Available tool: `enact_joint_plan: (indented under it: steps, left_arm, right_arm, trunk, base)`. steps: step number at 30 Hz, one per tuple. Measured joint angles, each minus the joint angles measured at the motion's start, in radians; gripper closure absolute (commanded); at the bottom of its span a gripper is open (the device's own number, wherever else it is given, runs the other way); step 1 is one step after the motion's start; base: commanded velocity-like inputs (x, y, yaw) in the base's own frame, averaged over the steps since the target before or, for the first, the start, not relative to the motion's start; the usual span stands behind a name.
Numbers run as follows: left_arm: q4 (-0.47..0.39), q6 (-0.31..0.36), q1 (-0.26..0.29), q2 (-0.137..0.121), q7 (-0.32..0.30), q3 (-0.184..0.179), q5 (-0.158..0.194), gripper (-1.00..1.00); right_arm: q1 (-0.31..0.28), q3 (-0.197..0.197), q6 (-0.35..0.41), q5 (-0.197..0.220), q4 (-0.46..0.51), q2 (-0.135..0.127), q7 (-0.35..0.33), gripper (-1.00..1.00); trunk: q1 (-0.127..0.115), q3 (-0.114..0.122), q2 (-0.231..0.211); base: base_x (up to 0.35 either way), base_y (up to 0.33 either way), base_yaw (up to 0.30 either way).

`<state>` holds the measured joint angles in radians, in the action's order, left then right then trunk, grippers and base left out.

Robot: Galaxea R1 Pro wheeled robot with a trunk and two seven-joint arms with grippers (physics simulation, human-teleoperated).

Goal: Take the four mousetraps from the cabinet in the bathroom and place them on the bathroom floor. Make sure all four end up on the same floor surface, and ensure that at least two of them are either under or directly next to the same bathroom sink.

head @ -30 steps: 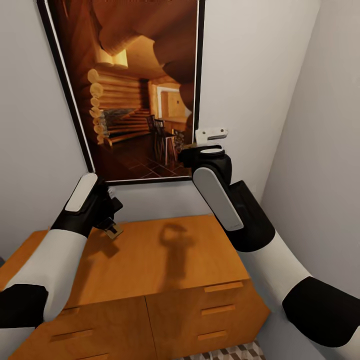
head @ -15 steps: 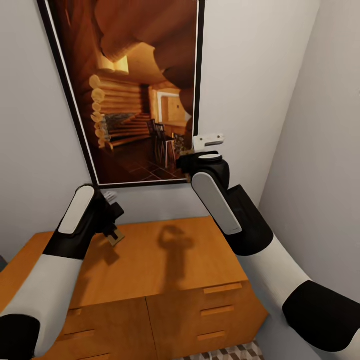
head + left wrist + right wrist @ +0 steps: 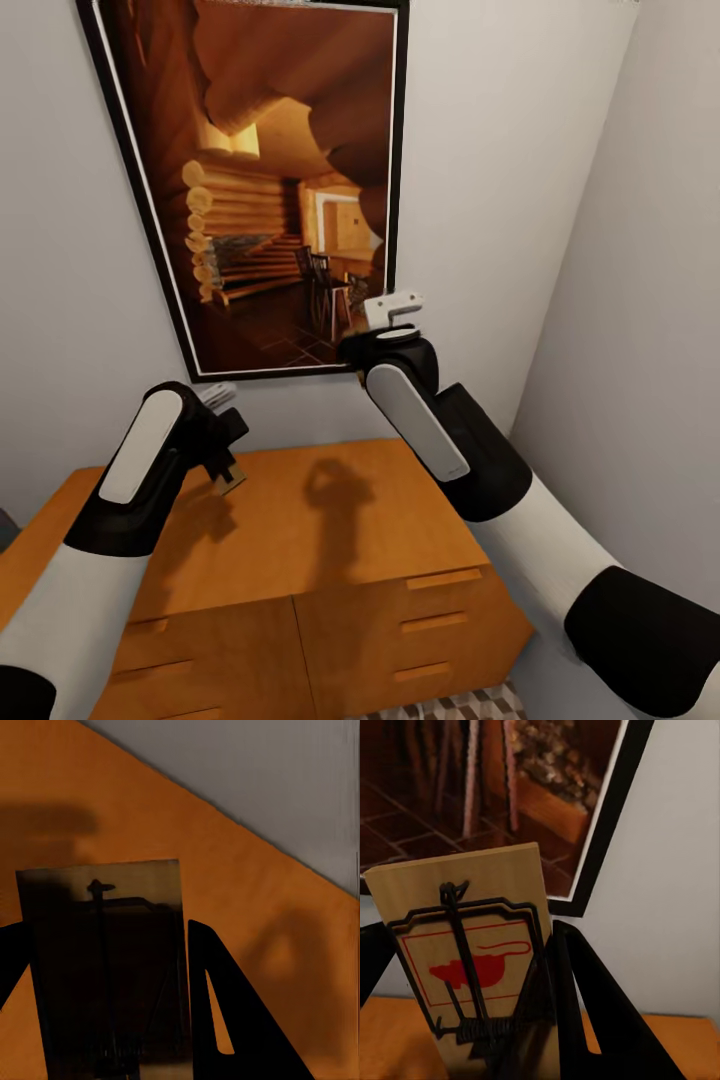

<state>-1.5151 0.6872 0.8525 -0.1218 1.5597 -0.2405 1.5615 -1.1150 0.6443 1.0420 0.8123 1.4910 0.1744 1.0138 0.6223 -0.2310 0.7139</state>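
Above cabinet (image 3: 300,520), L & R fingers (image 3: 217,1012) (image 3: 585,1005) each clenched on a mousetrap (image 3: 105,967) (image 3: 472,960).

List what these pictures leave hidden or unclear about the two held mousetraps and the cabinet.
- Left mousetrap: shadow darkens its face in the left wrist view.
- Right mousetrap: its lower end is cut off by the right wrist view's edge.
- Cabinet: closed drawer fronts hide its inside in the head view.
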Motion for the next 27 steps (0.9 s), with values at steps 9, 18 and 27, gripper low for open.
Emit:
enact_joint_plan:
  steps: [9, 18, 27]
  left_arm:
    - [-0.06, 0.0, -0.002, -0.009, 0.0, -0.102, -0.002, 1.0]
    - [-0.075, 0.0, -0.003, -0.01, 0.0, -0.17, -0.014, 1.0]
    - [-0.079, 0.001, -0.003, -0.015, 0.0, -0.238, -0.019, 1.0]
  right_arm:
    - [0.011, 0.012, 0.0, 0.083, -0.03, 0.0, 0.004, 1.0]
    - [0.057, 0.012, 0.0, 0.106, -0.02, 0.0, 0.004, 1.0]
    - [0.184, 0.013, 0.0, 0.106, 0.056, 0.0, 0.003, 1.0]
  trunk:
    - [-0.035, 0.028, -0.063]
    - [-0.069, 0.057, -0.126]
    - [-0.104, 0.085, -0.19]
  base:
    - [0.0, 0.0, 0.0]
    - [0.0, 0.0, 0.0]
    - [0.0, 0.0, 0.0]
